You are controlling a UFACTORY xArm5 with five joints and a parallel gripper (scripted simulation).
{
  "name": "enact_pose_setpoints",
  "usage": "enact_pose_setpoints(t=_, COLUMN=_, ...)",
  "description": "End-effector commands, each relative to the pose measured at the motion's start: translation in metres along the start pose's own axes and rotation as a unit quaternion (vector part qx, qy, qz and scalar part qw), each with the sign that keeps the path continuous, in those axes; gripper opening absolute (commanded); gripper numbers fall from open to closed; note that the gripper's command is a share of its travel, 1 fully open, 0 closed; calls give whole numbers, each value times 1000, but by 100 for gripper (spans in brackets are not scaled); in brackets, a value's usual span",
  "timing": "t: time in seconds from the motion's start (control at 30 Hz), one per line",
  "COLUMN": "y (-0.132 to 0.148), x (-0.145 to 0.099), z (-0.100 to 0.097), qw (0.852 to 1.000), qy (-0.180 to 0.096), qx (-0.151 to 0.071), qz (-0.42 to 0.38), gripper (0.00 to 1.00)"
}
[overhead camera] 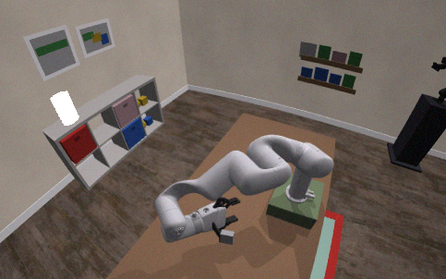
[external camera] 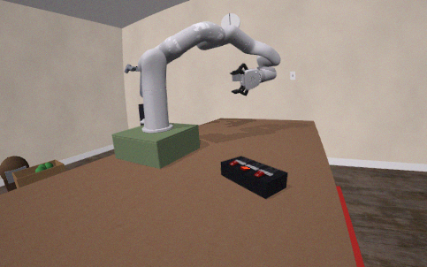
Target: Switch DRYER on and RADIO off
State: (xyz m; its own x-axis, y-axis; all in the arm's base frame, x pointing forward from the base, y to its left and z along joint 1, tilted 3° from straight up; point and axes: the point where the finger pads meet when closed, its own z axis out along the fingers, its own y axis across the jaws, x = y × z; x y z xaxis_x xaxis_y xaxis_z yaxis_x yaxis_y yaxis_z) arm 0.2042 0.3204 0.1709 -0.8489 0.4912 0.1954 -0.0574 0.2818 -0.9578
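Note:
The power strip point(external camera: 255, 176) is a black box lying flat and the right way up on the brown table, right of the arm's base. It carries three red rocker switches in a row beside a grey label strip. The middle one looks brighter orange. The labels are too small to read. My gripper point(external camera: 238, 80) is open and empty, held high in the air well above and behind the strip, with its fingers pointing sideways. It also shows in the top view point(overhead camera: 231, 212), where I cannot see the strip.
The arm stands on a green block point(external camera: 155, 143) on the table. A cardboard box with green items point(external camera: 38, 172) sits on the floor at the left. A shelf unit point(overhead camera: 106, 127) and a black stand point(overhead camera: 420, 134) stand away from the table.

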Motion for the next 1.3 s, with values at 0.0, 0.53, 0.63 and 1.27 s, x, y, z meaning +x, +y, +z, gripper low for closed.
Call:
enact_pose_setpoints(t=0.0, y=-1, x=0, z=-1, qw=1000, qy=0, qx=-2, qz=0, gripper=100)
enact_pose_setpoints(t=0.53, y=-1, x=0, z=-1, qw=1000, qy=0, qx=-2, qz=0, gripper=100)
enact_pose_setpoints(t=0.63, y=-1, x=0, z=-1, qw=1000, qy=0, qx=-3, qz=1, gripper=100)
enact_pose_setpoints(t=1.27, y=39, x=-94, z=7, qw=962, qy=94, qx=-163, qz=200, gripper=100)
